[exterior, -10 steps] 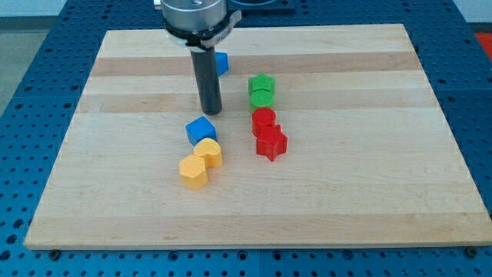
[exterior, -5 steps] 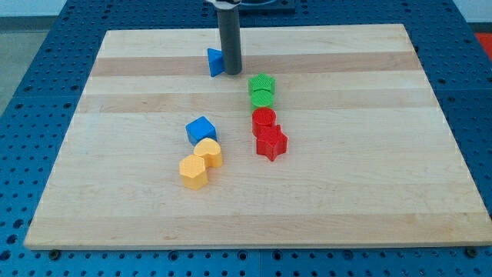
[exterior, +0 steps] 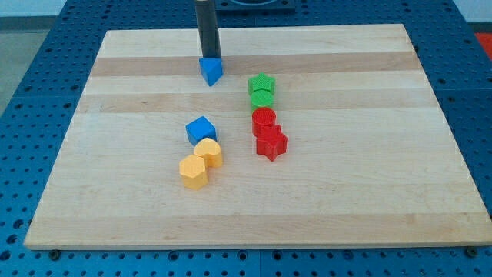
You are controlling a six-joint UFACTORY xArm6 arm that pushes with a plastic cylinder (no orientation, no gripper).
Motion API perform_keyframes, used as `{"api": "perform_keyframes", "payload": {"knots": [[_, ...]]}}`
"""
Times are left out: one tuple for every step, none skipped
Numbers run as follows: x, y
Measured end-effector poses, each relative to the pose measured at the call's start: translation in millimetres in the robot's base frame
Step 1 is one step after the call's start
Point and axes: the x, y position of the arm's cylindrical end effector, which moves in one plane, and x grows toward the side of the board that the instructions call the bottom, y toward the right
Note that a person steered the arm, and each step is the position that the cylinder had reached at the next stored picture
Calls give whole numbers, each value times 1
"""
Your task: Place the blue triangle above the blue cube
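Note:
The blue triangle (exterior: 211, 71) lies on the wooden board (exterior: 346, 192) near the view's top, left of centre. My tip (exterior: 209, 58) stands right at the triangle's top edge, touching it or nearly so. The blue cube (exterior: 201, 129) sits lower down, toward the middle of the board, a little to the left of the triangle's column. The triangle is well above the cube in the view, with a wide gap of bare wood between them.
Two yellow blocks (exterior: 207, 152) (exterior: 194, 171) touch just below the blue cube. Two green blocks (exterior: 261, 90) sit to the triangle's lower right. Below them are a red cylinder (exterior: 264, 119) and a red star-shaped block (exterior: 270, 141).
My tip moved from beside the blue cube up and around the triangle's right side to its top edge. The triangle turned and slid slightly down.

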Motion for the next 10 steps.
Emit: {"api": "perform_keyframes", "payload": {"knots": [[20,0],[41,0],[62,0],[80,0],[93,0],[96,-1],[96,-25],[98,-47],[99,-57],[118,-74]]}}
